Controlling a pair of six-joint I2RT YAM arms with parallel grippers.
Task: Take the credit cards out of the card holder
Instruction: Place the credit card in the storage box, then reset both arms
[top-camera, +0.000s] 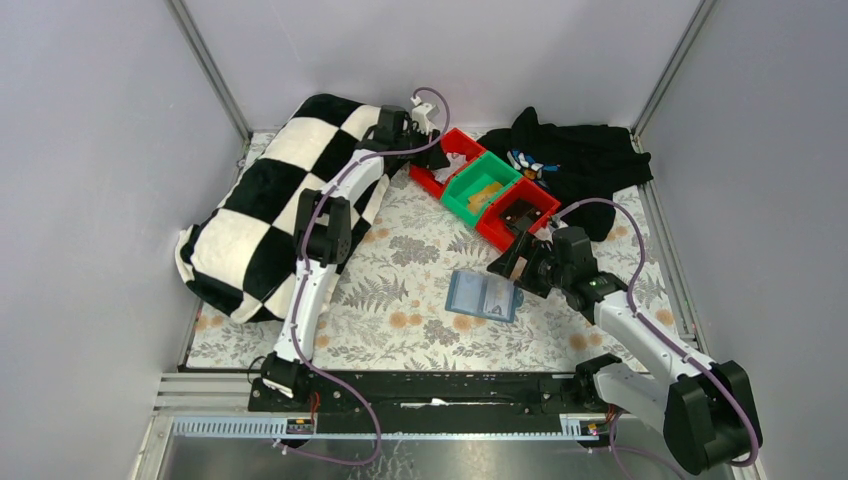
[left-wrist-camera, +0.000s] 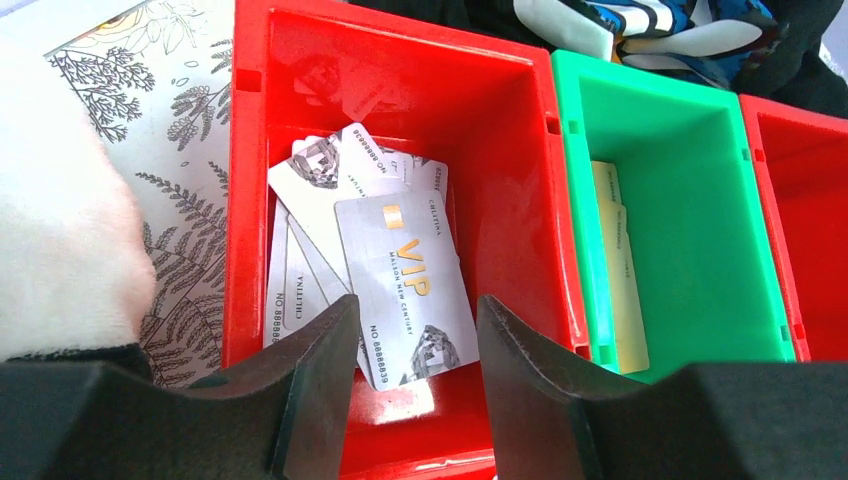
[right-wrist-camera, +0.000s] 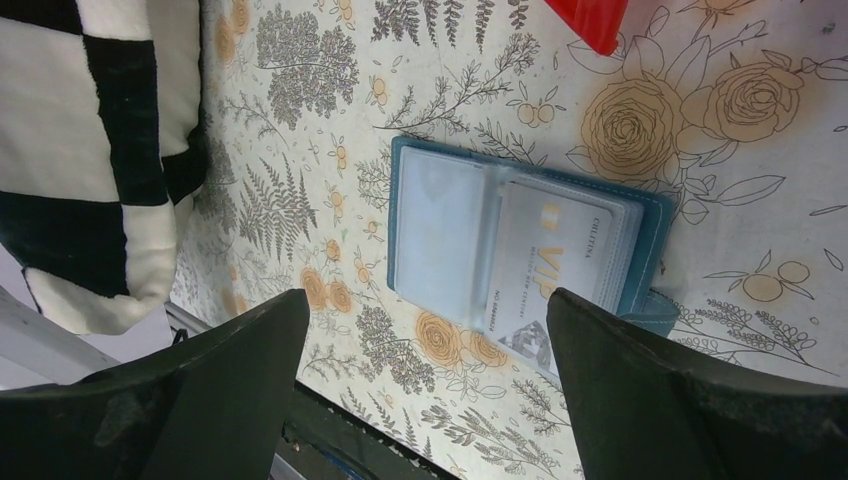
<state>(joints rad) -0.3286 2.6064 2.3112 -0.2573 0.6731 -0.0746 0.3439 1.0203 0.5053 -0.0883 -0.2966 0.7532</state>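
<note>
Landmark is the green bin (left-wrist-camera: 690, 200), middle of a row of three. The red bin (left-wrist-camera: 500, 180) touching it on the far-left side holds a loose pile of silver cards (left-wrist-camera: 405, 280), top one face up with gold VIP print. I see the left gripper (left-wrist-camera: 418, 305) over that red bin, jaws apart, nothing between them, the top card lying in the bin below the gap. Inside the green bin there's a pale yellow card (left-wrist-camera: 620, 290) leaning on its wall. Second red bin (left-wrist-camera: 810, 200) touches the green bin on the other side; contents unclear from here. Holder (right-wrist-camera: 440, 225) lies on the floral mat (top-camera: 420, 300), on the near side of the green bin and apart from it, spread flat with the lining up. One silver card (right-wrist-camera: 555, 265) sits in one pocket, a corner poking past the edge; the other pocket looks clear. Right gripper (right-wrist-camera: 428, 300) hangs above the holder, jaws spread wide, touching nothing. Checked pillow (top-camera: 270, 210) is left of the green bin, black cloth (top-camera: 580, 165) just behind it.
</note>
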